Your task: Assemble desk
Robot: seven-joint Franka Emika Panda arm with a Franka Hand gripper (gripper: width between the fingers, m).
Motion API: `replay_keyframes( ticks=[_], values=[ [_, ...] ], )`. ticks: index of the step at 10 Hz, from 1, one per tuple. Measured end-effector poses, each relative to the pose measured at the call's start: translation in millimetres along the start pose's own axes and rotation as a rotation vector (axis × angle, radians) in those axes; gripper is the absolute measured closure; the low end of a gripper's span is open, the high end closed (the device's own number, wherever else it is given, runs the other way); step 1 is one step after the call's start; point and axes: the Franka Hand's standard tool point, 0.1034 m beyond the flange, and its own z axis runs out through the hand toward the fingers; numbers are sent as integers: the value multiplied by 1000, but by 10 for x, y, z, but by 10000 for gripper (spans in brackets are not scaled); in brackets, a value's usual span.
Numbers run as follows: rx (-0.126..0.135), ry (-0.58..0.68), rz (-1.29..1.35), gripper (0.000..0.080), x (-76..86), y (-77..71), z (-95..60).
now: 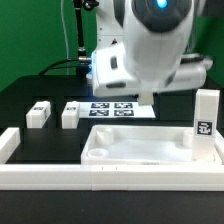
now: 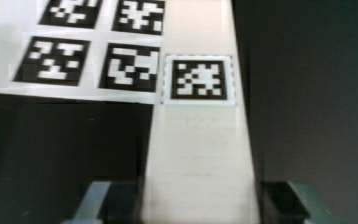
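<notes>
Clamping from both sides, the gripper (image 2: 197, 196) sets its two fingers (image 2: 115, 202) flat against the long faces of one desk leg, the held leg (image 2: 202, 140). No gap shows between finger and plastic. The held leg runs lengthwise between the jaws with its tag (image 2: 197, 78) facing the wrist camera. Its tagged end overlaps one edge of the marker board (image 2: 91, 45); whether it rests on the board or hangs above it cannot be told.

Read the exterior view as a clock face centred on the marker board (image 1: 120, 108). The arm (image 1: 150, 45) fills twelve to two o'clock and hides the gripper.

At nine o'clock lie the inner loose leg (image 1: 70, 115) and, farther out, the outer loose leg (image 1: 38, 114), parallel and apart, with a strip of black table (image 1: 30, 92) between them.

At five o'clock sits the tabletop (image 1: 140, 129), rim up. A narrow band of bare table separates its far edge from the board, and its near edge runs just beside the border wall (image 1: 100, 178).

At three to four o'clock the upright leg (image 1: 206, 115) stands at the tabletop's near corner, on the exterior view's right.

The widest open table lies from ten to eleven o'clock.
</notes>
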Motion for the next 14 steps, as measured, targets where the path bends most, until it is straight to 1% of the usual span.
replay_keyframes(
  ticks=[1, 2, 3, 4, 5, 6, 7, 8, 9, 10, 11, 12, 14],
  values=[
    [3, 32, -3, 511, -115, 17, -234],
    [-20, 28, -6, 510, -242, 17, -341],
    [-23, 107, -10, 510, -130, 8, -377],
    [-27, 190, -11, 510, -94, 19, -406],
    [-27, 232, -10, 510, -124, 25, -406],
    [-26, 298, -17, 510, -113, 37, -473],
    [-21, 353, -63, 510, -197, 102, -774],
    [-10, 440, -101, 509, -250, 244, -1156],
    [-5, 542, -95, 509, -216, 341, -1368],
    [-20, 640, -90, 509, -184, 338, -1345],
    [-26, 697, -86, 509, -209, 339, -1270],
    [-35, 781, -78, 509, -176, 368, -1317],
    [-39, 926, -57, 509, -163, 413, -1330]
  ],
)
